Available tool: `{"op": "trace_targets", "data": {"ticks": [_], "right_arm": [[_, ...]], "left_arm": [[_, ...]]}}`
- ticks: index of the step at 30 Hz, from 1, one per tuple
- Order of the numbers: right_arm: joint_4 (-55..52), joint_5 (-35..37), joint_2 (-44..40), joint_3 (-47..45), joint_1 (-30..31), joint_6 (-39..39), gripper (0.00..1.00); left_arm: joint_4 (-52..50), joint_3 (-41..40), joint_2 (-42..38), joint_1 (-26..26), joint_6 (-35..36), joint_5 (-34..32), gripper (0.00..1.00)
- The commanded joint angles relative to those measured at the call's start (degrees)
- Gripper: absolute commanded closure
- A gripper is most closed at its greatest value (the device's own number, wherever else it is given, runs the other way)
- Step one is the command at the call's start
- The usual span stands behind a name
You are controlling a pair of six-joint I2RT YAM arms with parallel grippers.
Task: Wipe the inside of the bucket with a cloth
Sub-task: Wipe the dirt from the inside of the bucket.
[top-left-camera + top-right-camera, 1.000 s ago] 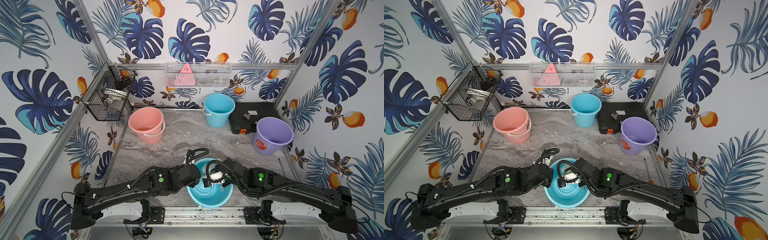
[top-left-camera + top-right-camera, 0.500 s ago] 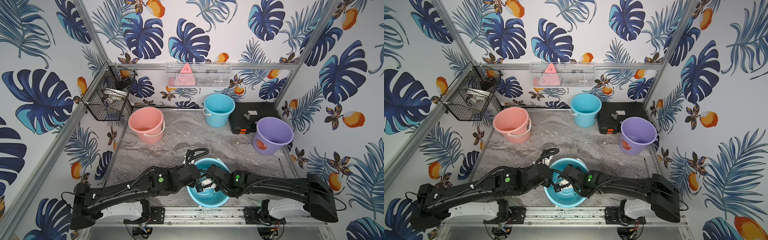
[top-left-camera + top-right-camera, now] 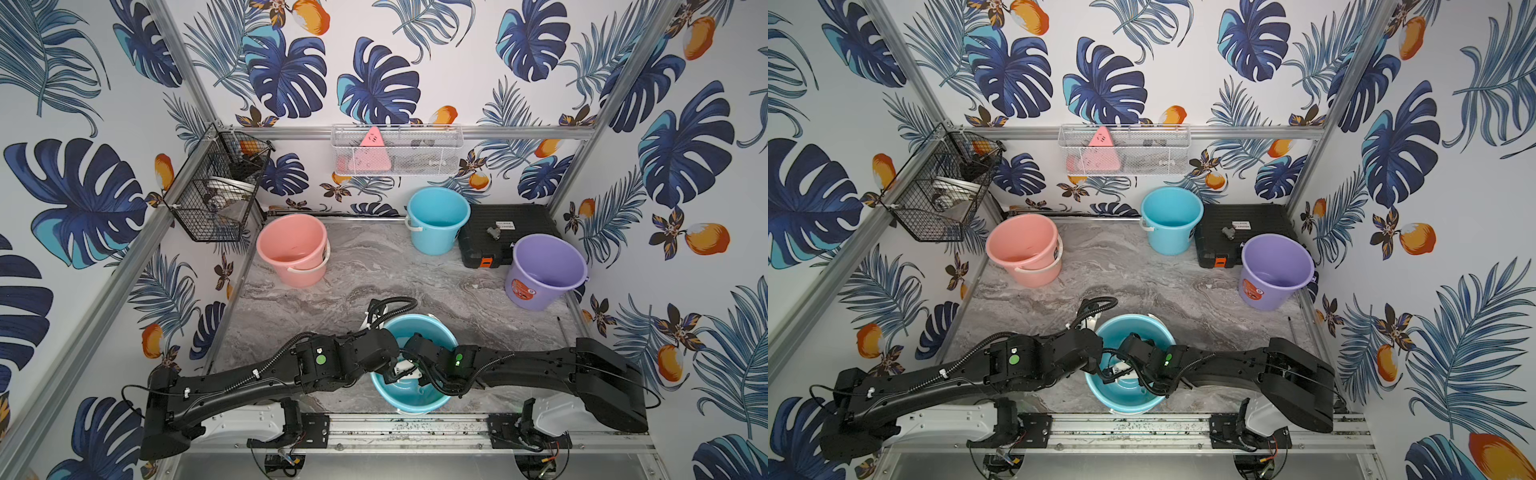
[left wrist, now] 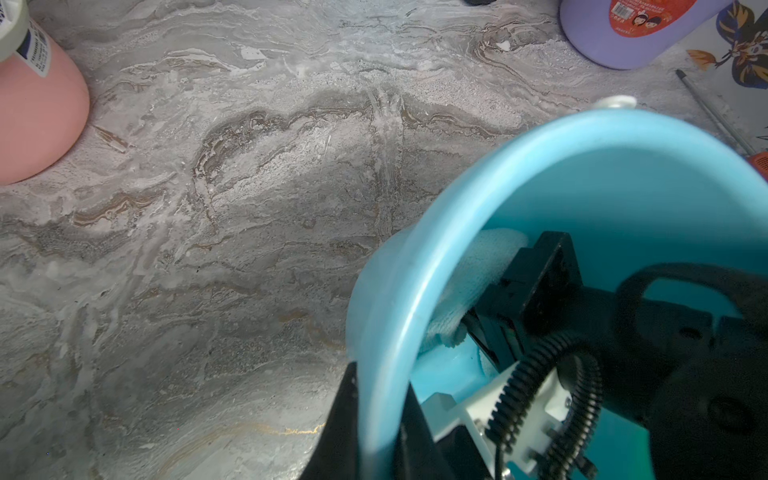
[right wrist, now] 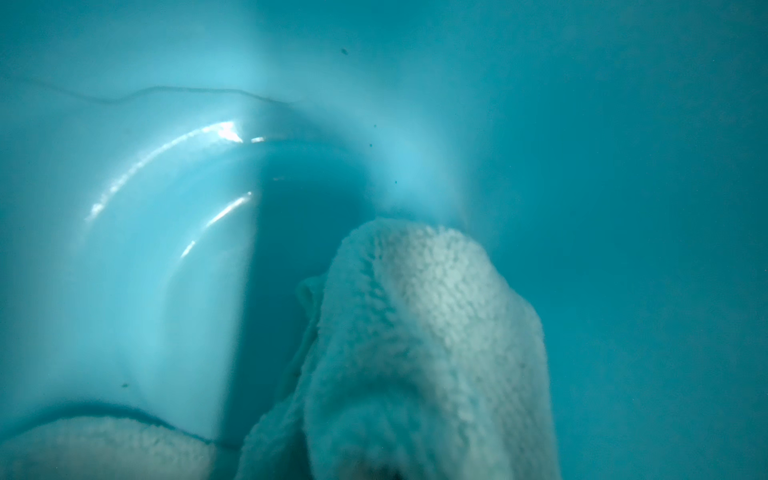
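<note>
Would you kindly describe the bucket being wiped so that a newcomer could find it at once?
On the grey marble tabletop, look to the near edge, by the metal rail. The light blue bucket there is where the left arm and right arm meet; the other blue bucket stands by the back wall.

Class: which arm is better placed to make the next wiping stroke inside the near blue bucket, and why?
Right: the right gripper is inside the bucket, shut on the cloth against the inner wall. The left gripper clamps the rim, likely steadying it.
</note>
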Motion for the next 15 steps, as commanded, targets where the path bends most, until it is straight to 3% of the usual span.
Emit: {"op": "trace_targets", "data": {"ticks": [1, 15], "right_arm": [[-6.56, -2.95, -2.85, 1.04, -0.1, 2.37, 1.0], [-39.92, -6.74, -17.2, 16.11, 0.02, 4.46, 1.0]], "left_arm": [[-0.13, -0.37, -0.1, -0.24, 1.81, 1.45, 1.0], [0.51, -1.34, -0.88, -0.24, 1.21, 1.26, 1.0]]}}
